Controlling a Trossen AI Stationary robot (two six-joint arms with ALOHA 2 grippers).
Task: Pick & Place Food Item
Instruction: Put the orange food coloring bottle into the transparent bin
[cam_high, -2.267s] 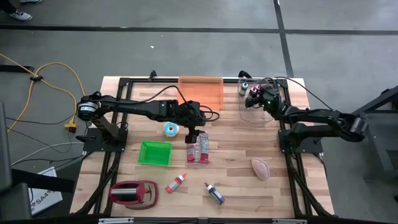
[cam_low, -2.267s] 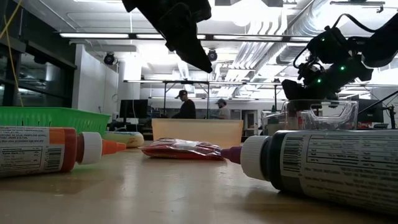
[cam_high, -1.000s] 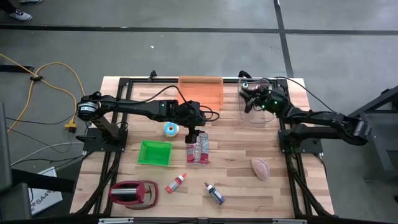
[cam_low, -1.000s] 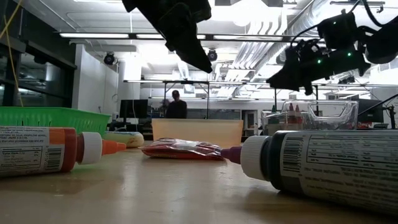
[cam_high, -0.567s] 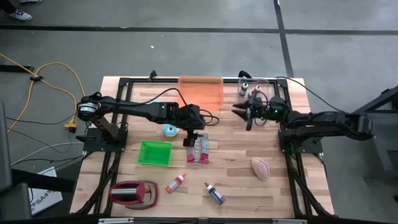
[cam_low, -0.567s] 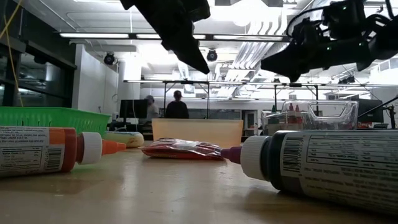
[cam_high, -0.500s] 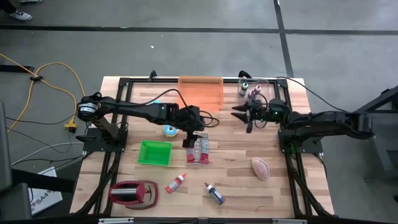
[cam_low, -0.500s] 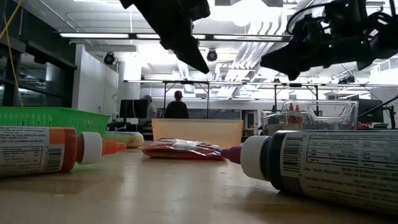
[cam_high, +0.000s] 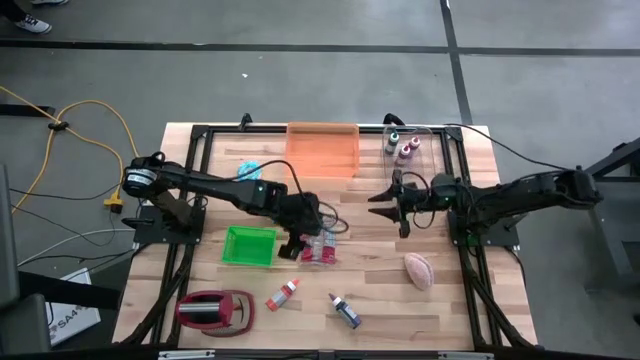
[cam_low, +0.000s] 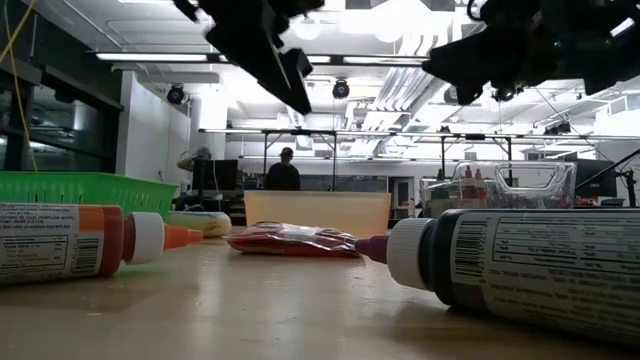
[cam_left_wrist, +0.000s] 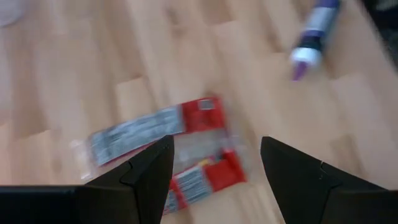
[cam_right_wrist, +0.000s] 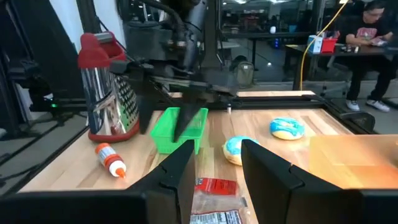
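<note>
A red-and-white food packet (cam_high: 320, 246) lies flat on the wooden table near its middle; it also shows in the left wrist view (cam_left_wrist: 186, 127) and the low view (cam_low: 290, 240). My left gripper (cam_high: 291, 247) hangs well above the packet's left edge, slanting down. It is open (cam_left_wrist: 216, 142), and the packet shows below the gap between its fingers. My right gripper (cam_high: 378, 195) is in the air right of centre and points level toward the table's left. Its fingers (cam_right_wrist: 217, 144) are drawn close with nothing between them.
A green basket (cam_high: 248, 245) sits left of the packet. At the far edge are an orange bin (cam_high: 322, 148) and a clear container (cam_high: 412, 160) holding small bottles. A blue doughnut (cam_high: 250, 167), a pink item (cam_high: 418, 270), a grater (cam_high: 213, 310) and two bottles (cam_high: 285, 293) (cam_high: 345, 312) lie around.
My left gripper has gone toward the table's near edge and a little left, from over the packet's far end to its left side, tipping steeper. My right gripper has swung away from the clear container toward the near edge, risen a little, and now points at the table's left.
</note>
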